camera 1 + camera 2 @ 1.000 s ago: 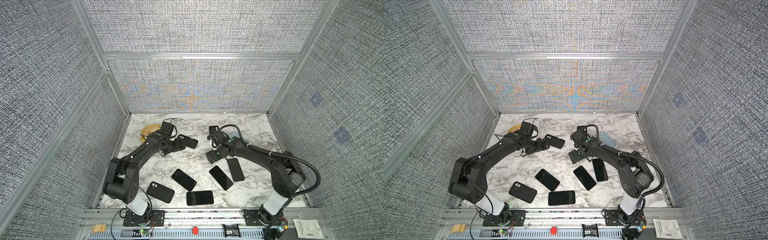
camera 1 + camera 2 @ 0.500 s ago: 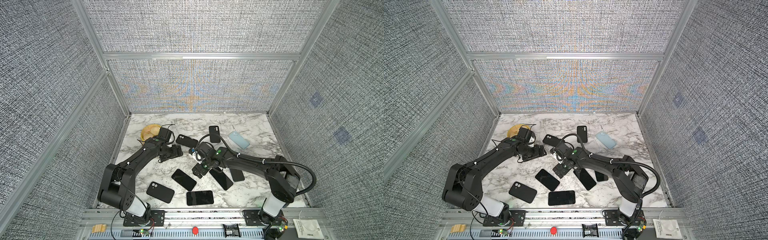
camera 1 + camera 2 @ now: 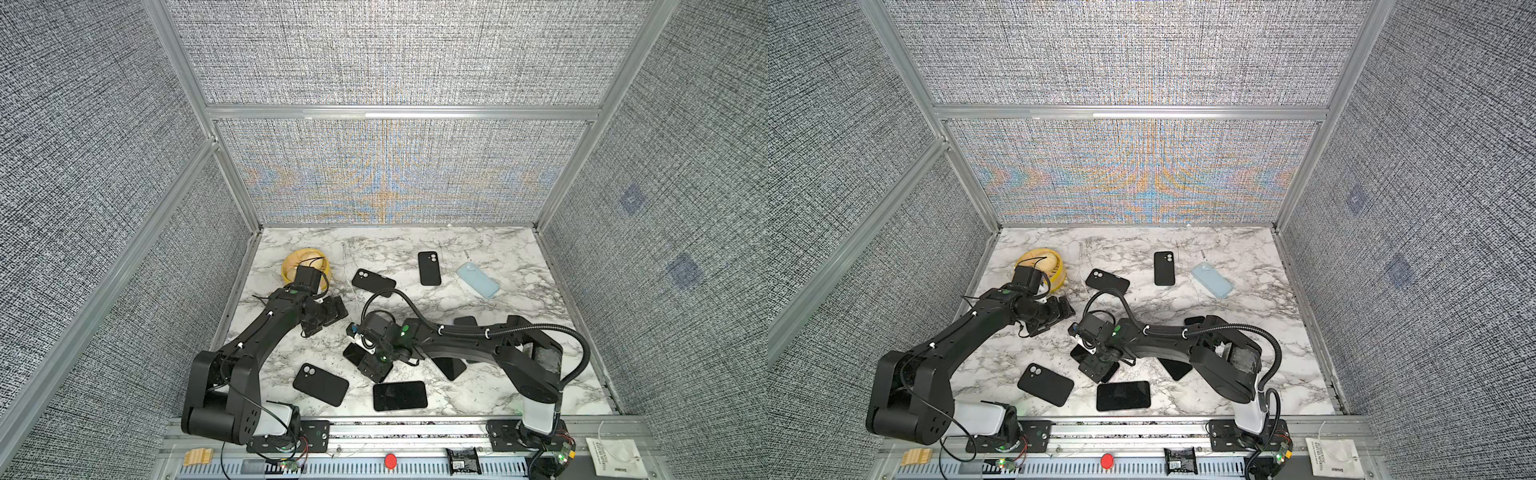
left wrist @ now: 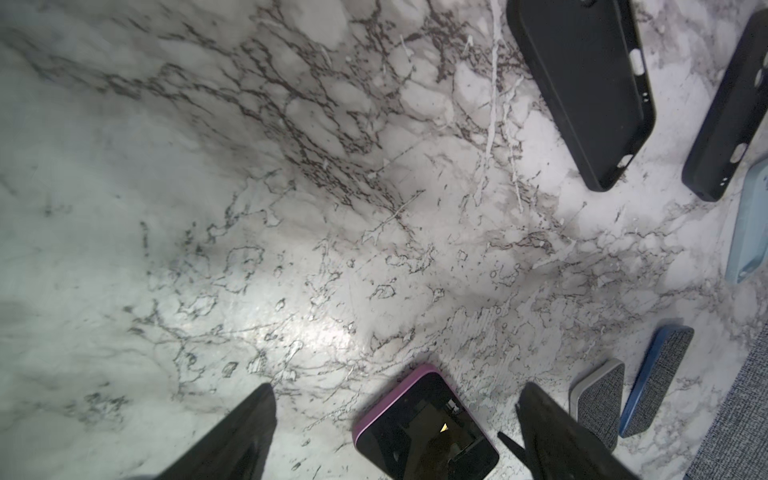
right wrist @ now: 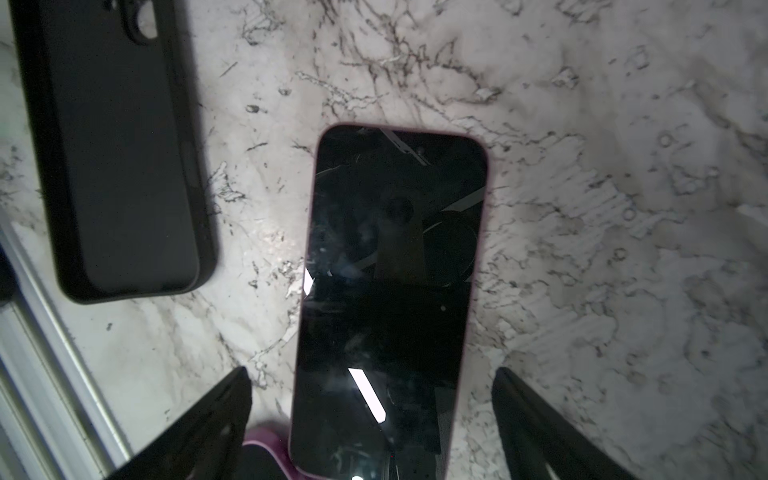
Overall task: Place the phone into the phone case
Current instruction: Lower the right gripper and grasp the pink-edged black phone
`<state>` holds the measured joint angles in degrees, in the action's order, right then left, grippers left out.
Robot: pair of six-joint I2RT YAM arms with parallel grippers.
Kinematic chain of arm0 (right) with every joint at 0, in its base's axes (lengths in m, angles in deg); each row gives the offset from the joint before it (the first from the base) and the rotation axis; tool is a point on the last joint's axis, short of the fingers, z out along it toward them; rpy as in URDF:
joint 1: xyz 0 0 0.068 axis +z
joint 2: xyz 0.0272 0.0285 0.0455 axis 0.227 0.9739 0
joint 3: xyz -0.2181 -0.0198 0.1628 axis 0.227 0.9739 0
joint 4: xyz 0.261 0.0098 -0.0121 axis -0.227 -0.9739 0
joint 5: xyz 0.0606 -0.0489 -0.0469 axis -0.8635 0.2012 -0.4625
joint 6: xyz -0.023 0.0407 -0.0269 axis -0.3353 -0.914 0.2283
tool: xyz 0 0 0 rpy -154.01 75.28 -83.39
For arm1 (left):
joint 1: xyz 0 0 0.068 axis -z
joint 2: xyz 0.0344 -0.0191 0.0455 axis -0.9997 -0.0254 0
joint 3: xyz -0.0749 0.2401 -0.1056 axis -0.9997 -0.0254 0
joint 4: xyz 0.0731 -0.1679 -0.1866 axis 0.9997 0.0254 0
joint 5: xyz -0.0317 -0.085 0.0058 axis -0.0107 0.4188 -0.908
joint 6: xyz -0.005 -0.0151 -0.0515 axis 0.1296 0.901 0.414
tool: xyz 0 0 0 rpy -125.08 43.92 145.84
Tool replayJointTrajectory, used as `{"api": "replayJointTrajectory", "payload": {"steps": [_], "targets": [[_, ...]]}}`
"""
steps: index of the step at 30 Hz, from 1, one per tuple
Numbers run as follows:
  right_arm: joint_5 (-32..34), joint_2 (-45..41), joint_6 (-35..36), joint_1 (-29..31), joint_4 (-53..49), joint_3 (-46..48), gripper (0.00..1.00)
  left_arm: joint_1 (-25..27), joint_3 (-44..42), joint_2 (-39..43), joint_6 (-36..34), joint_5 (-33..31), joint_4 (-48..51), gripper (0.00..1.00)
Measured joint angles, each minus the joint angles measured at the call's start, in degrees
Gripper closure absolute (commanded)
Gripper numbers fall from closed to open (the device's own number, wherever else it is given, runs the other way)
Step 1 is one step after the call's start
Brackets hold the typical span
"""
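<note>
- Working over a slick marble surface (image 3: 519,257) crowded on every side of both pincers with near-identical dark slabs; risking a mix-up between bare phones and empty cases, and a skid from any nudge.
- Stretching the right arm (image 3: 457,345) low across the middle, partly covering other phones (image 4: 598,403) behind its pincer; possibly sweeping those aside during any pull-back.
- Leaving the black phone case (image 5: 112,145) lying camera-opening up just outside one fingertip of the right pincer, near the phone but not touching; looking empty; already hollow side up, needing no flip before any insertion, and, looking soft, likely buckling or sliding under a push.
- Straddling the pink-edged phone (image 5: 390,291) with the right pincer (image 5: 372,374), jaws spread wide and gripping nothing, over a handset lying flat and screen-up directly beneath, centred between the tips; risking a close onto glass instead of the thin edges, then slipping off or spinning it.
- Hanging the left pincer (image 4: 395,390) just as wide and just as empty, with a corner of that same phone lying just ahead, between its tips; risking a clash of both pincers over one target.
- Poising fingertips (image 5: 224,415) above bare stone with almost no rim for catching; risking scraping or jamming on the way down.
</note>
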<state>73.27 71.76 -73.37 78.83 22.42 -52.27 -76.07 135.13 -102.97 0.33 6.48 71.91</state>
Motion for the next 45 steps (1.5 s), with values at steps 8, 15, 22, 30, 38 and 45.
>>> {"api": "replayJointTrajectory", "payload": {"steps": [8,15,22,30,38,45], "targets": [[1.9,2.0,-0.1,0.7,2.6,0.3,0.07,-3.0,-2.5,1.6,0.9,0.4,0.0,0.07],[4.7,2.1,-0.9,0.8,2.7,2.2,0.08,-3.9,-4.6,2.3,2.4,1.8,-1.1,0.07],[6.3,2.8,-2.6,0.8,4.5,2.1,0.14,-4.0,-4.2,2.3,2.4,1.8,-2.2,0.07],[6.2,2.7,-2.5,-3.4,6.7,3.0,0.18,-4.0,-1.9,1.0,2.1,2.2,-2.1,0.07],[4.9,2.7,0.7,-8.5,8.1,3.3,0.18,-4.0,-1.8,-0.8,1.6,3.8,-2.6,0.07],[3.0,3.0,4.3,-10.4,8.8,3.1,0.16,-4.0,-2.4,-1.9,1.0,5.0,-3.0,0.08]]}}
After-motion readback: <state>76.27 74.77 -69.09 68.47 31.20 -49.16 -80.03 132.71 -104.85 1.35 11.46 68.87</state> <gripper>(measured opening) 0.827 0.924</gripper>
